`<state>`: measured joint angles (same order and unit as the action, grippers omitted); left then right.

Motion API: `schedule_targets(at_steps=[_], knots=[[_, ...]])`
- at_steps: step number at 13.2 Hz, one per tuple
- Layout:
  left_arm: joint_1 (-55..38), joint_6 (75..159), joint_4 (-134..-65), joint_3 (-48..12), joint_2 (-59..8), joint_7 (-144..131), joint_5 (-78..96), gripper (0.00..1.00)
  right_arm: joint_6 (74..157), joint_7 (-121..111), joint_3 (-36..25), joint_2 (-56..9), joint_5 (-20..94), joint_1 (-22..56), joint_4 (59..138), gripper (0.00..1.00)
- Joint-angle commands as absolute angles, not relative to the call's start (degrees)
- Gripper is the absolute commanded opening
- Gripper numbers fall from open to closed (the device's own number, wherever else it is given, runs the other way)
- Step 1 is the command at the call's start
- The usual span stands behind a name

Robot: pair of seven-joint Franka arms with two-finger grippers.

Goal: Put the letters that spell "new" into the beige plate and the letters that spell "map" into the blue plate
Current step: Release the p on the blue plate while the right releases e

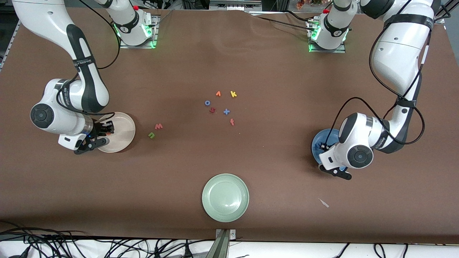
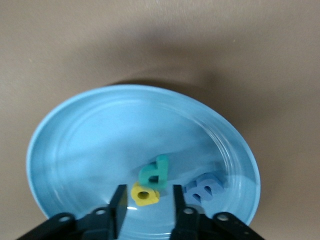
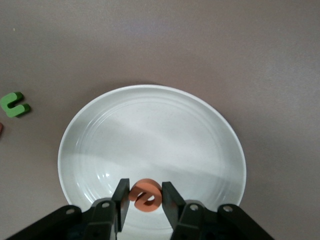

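The blue plate holds the teal p, the blue m and the yellow a. My left gripper hangs low over this plate, open, with the yellow a lying loose between its fingers. My right gripper is over the beige plate, shut on the orange e. The green n and the pink-red w lie on the table beside the beige plate, toward the middle.
A pale green plate sits near the front edge. Mid-table lies a cluster of spare letters: blue o, yellow k, dark red letter, blue x, red-orange f.
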<state>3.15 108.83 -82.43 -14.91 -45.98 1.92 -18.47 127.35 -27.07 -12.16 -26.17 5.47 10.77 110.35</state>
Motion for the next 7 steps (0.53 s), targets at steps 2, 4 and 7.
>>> schedule_targets(at_steps=[2,4,7], knots=[[3.6,106.5,-82.3,-15.6,-39.9,3.7,-19.6,1.00,128.1,-26.3,-12.0,-25.9,5.2,11.2,111.2,0.64],[3.0,106.0,-82.0,-16.1,-36.1,3.6,-19.3,1.00,127.9,-23.0,-11.6,-25.9,5.2,11.9,111.0,0.65],[3.5,105.3,-81.5,-16.2,-30.7,3.6,-13.8,1.00,128.1,-13.6,-11.1,-25.9,5.4,16.5,110.4,0.65]])
